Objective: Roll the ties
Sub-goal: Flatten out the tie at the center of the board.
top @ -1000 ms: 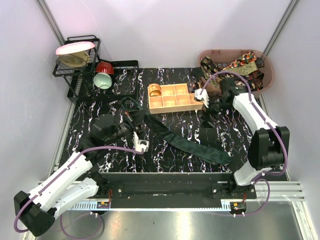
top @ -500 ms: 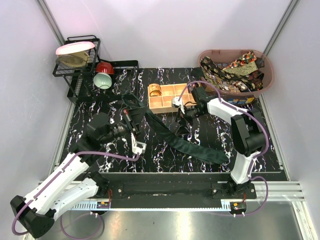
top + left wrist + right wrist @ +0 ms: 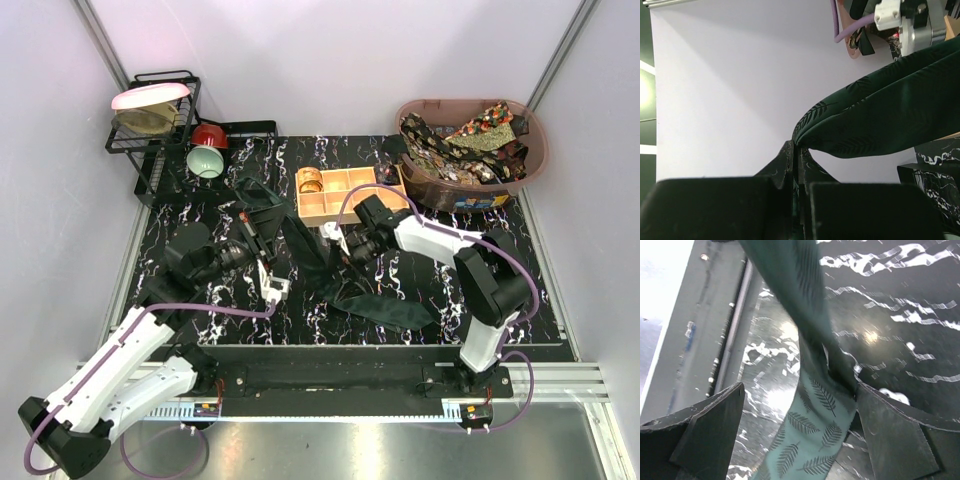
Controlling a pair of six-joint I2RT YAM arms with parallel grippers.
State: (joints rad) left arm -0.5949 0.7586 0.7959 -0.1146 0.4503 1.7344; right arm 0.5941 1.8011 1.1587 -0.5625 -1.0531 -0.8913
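Green tie [image 3: 385, 308] partly lifted, patterned ties [image 3: 470, 140] heaped

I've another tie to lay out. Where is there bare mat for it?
Bare mat runs behind the wooden box, between the bowls and the basket, and at the front right, outside the right arm. The middle is crowded: the green tie runs from the left hand through the right hand.

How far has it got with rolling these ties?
One gold roll sits in the wooden box, seemingly finished. The green tie is in hand: left gripper shut on it, right gripper open around it, not yet rolled. Patterned ties wait in the pink basket.
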